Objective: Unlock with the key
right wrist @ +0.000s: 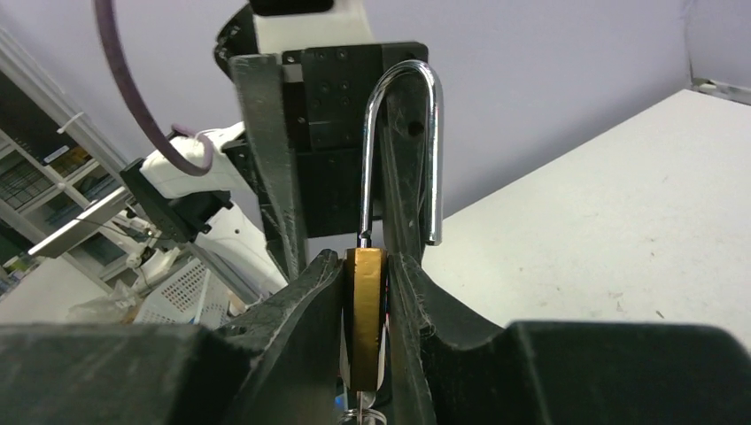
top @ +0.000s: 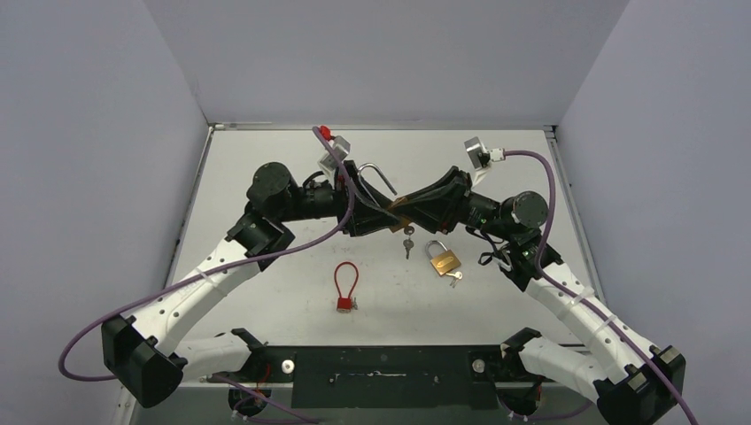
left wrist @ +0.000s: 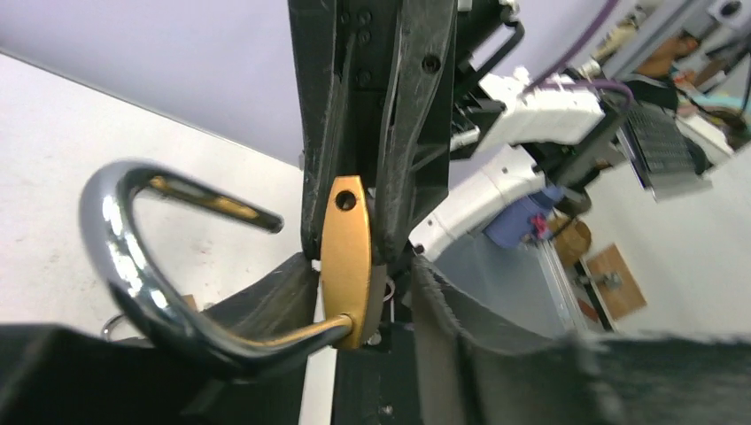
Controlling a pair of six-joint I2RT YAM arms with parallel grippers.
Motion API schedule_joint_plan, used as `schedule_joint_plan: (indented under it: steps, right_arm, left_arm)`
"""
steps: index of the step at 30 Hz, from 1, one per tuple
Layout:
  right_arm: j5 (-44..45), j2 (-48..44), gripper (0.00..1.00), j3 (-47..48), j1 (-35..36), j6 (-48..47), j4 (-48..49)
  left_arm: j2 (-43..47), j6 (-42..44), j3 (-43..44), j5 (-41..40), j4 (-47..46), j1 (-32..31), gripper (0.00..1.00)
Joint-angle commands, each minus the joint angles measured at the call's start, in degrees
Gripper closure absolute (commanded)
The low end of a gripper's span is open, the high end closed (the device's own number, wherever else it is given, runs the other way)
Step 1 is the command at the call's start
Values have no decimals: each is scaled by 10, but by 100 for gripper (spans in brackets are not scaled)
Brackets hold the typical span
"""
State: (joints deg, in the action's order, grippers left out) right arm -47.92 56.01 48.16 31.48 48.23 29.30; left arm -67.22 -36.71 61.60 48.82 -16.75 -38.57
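A brass padlock (right wrist: pixel 364 310) is held in the air between both arms. Its chrome shackle (right wrist: pixel 403 115) is swung open, with one leg free of the body. My right gripper (right wrist: pixel 365 274) is shut on the flat sides of the lock body. A key with its ring (right wrist: pixel 361 414) sticks out of the bottom of the lock, and a second key hangs from the ring (top: pixel 407 243). My left gripper (left wrist: pixel 359 274) sits around the shackle end of the lock (left wrist: pixel 345 257), with a gap showing beside the body. The open shackle (left wrist: pixel 133 266) curves past its left finger.
A second brass padlock (top: pixel 445 259), its shackle closed and a key beside it, lies on the table right of centre. A red cable lock (top: pixel 345 285) lies nearer the front. The two arms cross the middle of the table, with purple cables looping off them.
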Motion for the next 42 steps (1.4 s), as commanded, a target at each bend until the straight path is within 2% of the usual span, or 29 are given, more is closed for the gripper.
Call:
schedule_joint_plan:
  steps: [1,5,8,16,17,20,22,24,27,29,34,42]
  right_arm:
    - [27,-13,100,4,-4,-31,-17]
    - [14,-9,100,6,-11,-58,-46]
    - [1,-10,100,8,-11,-86,-69]
    - [-23,-22,100,39,-10,-173,-154]
    - [-18,-23,100,44,-10,-186,-173]
    - [3,-20,100,61,-10,-226,-229]
    - [20,-14,100,69,-10,-246,-255]
    - [34,-8,100,68,-10,-250,-263]
    - [57,10,100,64,-10,-243,-268]
    - [74,30,100,58,-10,-233,-270]
    - [140,106,100,51,1,-172,-283]
    - [186,211,100,31,10,-66,-209]
  left_arm:
    - [51,62,6,-112,28,7,50]
    - [80,80,-7,-212,80,19,26]
    - [88,87,-4,-304,144,30,21]
    - [51,111,35,-443,292,39,22]
    - [44,117,37,-448,305,39,24]
    - [30,145,43,-437,331,40,39]
    - [26,158,42,-430,344,41,42]
    - [27,162,41,-450,359,44,40]
    - [33,162,35,-492,370,52,29]
    - [42,160,28,-539,373,56,27]
    - [65,147,-7,-748,395,68,26]
    - [63,157,-35,-670,389,78,25]
